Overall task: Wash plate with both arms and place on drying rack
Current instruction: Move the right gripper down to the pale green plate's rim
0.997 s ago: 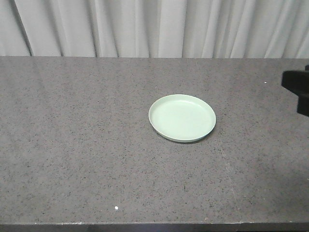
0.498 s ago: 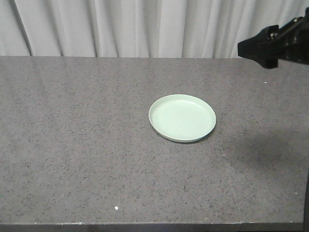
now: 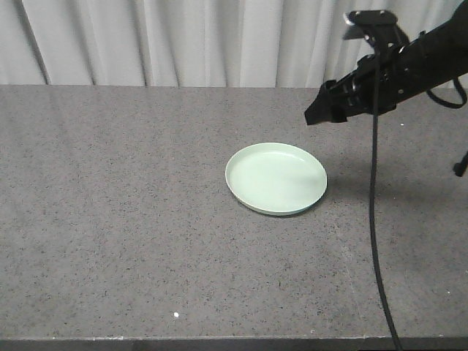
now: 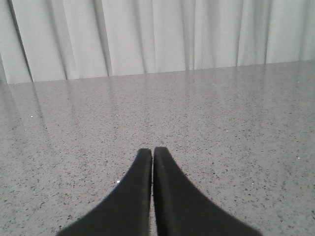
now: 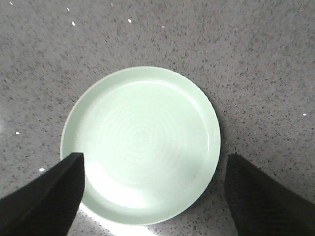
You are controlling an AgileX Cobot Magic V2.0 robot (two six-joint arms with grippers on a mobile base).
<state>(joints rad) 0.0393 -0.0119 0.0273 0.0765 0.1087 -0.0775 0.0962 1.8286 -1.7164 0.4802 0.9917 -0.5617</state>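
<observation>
Right wrist-mounted view centres the mint-green plate (image 5: pixel 140 145), flat on the grey countertop (image 5: pixel 256 59), directly beneath the right gripper (image 5: pixel 152 159) — jaws spread wide, the nearer arm — while the left gripper (image 4: pixel 152 153) is pinched together, empty, plate unseen.

My right arm (image 3: pixel 409 62) extends from the right of the plate (image 3: pixel 276 178), held clear above it, with the wrist pitched down toward the plate. My right gripper (image 5: pixel 155 164) hangs over the plate without touching it, jaws spread wide. In the wrist view one fingertip (image 5: pixel 74 164) overlaps the plate's near-left rim, and the other lies outside the near-right rim. A black cable (image 3: pixel 374 190) hangs from this arm. My left gripper (image 4: pixel 152 151) points level and forward, fingers pressed together. Its position relative to the plate cannot be determined.
</observation>
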